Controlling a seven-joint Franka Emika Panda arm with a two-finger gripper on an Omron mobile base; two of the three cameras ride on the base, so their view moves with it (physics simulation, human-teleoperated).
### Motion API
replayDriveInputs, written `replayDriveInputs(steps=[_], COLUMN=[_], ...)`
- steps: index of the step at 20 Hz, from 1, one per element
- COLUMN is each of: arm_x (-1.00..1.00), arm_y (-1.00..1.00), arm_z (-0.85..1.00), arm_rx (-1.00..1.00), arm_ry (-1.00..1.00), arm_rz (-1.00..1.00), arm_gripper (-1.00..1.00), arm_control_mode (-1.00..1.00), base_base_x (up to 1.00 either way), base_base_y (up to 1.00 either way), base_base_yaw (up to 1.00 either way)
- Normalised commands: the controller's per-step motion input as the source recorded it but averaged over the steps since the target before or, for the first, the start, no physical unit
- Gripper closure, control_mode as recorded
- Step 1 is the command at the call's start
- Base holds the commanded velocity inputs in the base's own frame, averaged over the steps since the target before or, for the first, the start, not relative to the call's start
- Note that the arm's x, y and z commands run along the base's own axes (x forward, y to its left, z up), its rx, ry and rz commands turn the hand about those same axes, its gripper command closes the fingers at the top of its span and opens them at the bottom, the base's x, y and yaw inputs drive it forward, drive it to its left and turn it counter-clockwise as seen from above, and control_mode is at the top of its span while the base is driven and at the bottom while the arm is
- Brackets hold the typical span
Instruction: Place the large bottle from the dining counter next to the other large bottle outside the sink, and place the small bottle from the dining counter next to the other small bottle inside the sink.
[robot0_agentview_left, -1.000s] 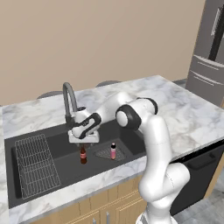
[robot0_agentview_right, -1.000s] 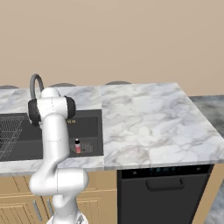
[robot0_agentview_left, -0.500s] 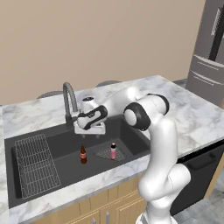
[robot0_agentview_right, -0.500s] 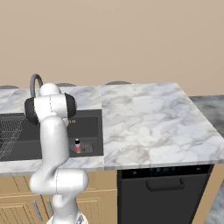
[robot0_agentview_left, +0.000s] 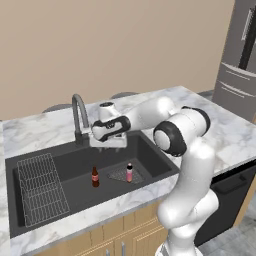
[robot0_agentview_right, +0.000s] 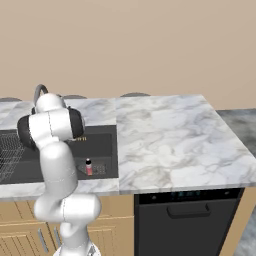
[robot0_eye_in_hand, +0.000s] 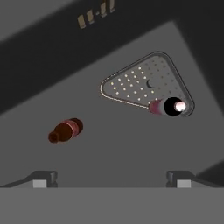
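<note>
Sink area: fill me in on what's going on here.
The robot's gripper hangs open and empty above the sink. The small bottle stands upright on the basin floor, a short way from the other small bottle, which stands on the perforated drain plate. Nothing is being held.

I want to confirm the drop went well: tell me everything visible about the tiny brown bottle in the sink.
The tiny brown bottle stands upright on the dark sink floor. It has a red label and a narrow neck, and looks glossy. It stands apart from the pink bottle, which sits on the perforated drain plate. Nothing touches it; the open claw is above it.
</note>
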Motion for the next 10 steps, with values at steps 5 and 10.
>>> replayDriveInputs(steps=[5,10], arm_x=[-0.51,-0.45], arm_y=[-0.31,-0.44], arm_z=[0.57,0.51], arm_rx=[0.01,0.02], arm_ry=[-0.1,-0.12], arm_rz=[0.0,0.0], arm_gripper=[-1.0,-1.0], arm_control_mode=[-1.0,-1.0], base_base_x=[0.0,0.0], base_base_y=[0.0,0.0], base_base_yaw=[0.0,0.0])
